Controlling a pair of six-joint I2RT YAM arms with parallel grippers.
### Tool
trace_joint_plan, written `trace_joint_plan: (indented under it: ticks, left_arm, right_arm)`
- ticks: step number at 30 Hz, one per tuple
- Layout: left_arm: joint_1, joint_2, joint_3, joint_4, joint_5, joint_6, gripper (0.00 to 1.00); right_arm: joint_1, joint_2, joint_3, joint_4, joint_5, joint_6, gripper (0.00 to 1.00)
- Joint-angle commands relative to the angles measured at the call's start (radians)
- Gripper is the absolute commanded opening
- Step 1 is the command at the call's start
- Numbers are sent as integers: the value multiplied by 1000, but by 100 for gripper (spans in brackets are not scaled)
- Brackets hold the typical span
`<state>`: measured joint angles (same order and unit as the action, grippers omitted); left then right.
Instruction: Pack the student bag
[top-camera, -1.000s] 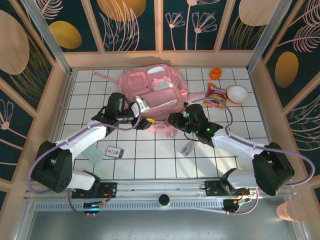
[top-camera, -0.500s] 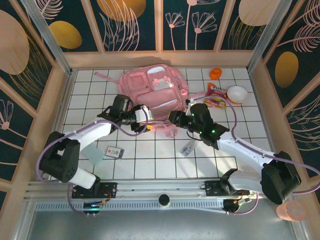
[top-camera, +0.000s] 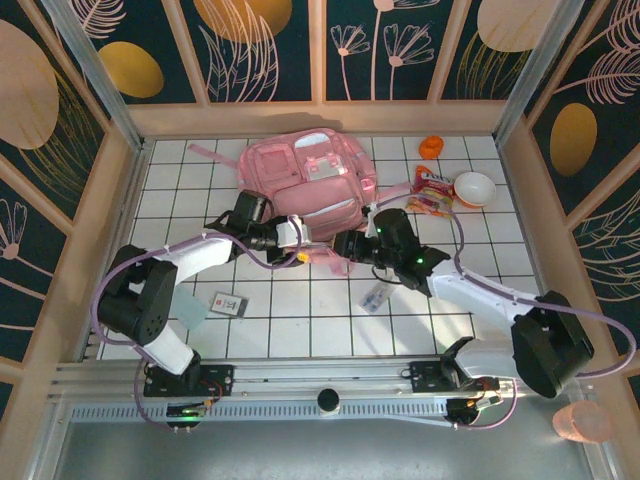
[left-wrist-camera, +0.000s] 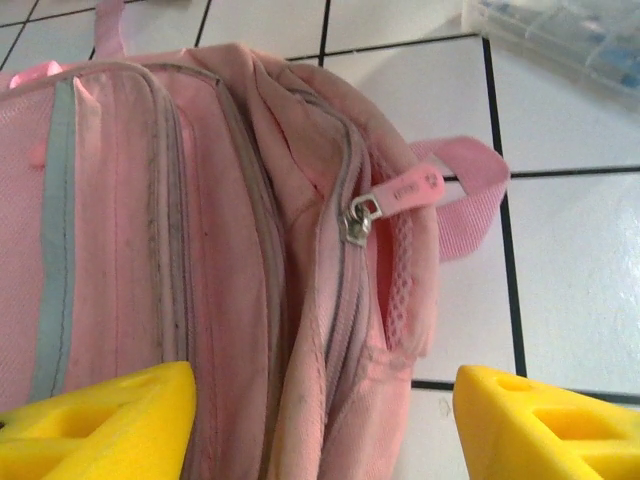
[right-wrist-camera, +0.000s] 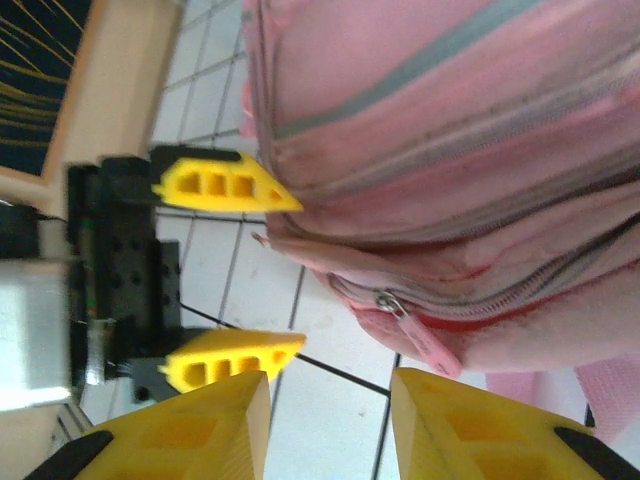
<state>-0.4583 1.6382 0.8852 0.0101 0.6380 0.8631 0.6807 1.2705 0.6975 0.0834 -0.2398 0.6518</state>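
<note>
left arm (top-camera: 195, 258): you have it reaching forward and inward from its base, forearm low.
left end effector (top-camera: 296, 234): yours points right, toward the centre; its yellow fingers (left-wrist-camera: 100, 420) are spread wide.
right arm (top-camera: 480, 293): yours stretches forward and to the left.
right end effector (top-camera: 345, 246): it points left, facing your other one from near by; its fingers (right-wrist-camera: 480, 430) are parted by a narrower gap.

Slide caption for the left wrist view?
Open left hand lined up on the student bag, zip pull and pink strap loop ahead, on white tiles.
</note>
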Motion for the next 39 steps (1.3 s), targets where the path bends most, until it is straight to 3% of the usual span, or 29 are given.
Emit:
trace_joint_plan:
  ticks: [1, 6, 15, 20, 27, 32, 39]
  left_arm:
    - [-14, 42, 17, 62, 38, -31, 66]
    - [-24, 69, 52, 57, -24, -47, 62]
    - [-81, 146, 132, -88, -110, 31, 36]
    - [-82, 146, 134, -90, -112, 25, 24]
    - [-82, 145, 142, -90, -52, -30, 9]
    - [-82, 143, 139, -82, -2, -73, 5]
    - [-82, 142, 161, -32, 100, -308, 0]
  right_arm:
    - [4, 40, 53, -60, -36, -67, 37]
    - [-7, 93, 96, -137, -57, -117, 38]
    - [-60, 158, 93, -87, -225, -151, 40]
    - [-78, 202, 101, -95, -226, -182, 40]
    - [-69, 263, 120, -80, -224, -217, 40]
    - [-69, 280, 122, -31, -236, -233, 40]
    - [-40, 250, 101, 29, -198, -202, 40]
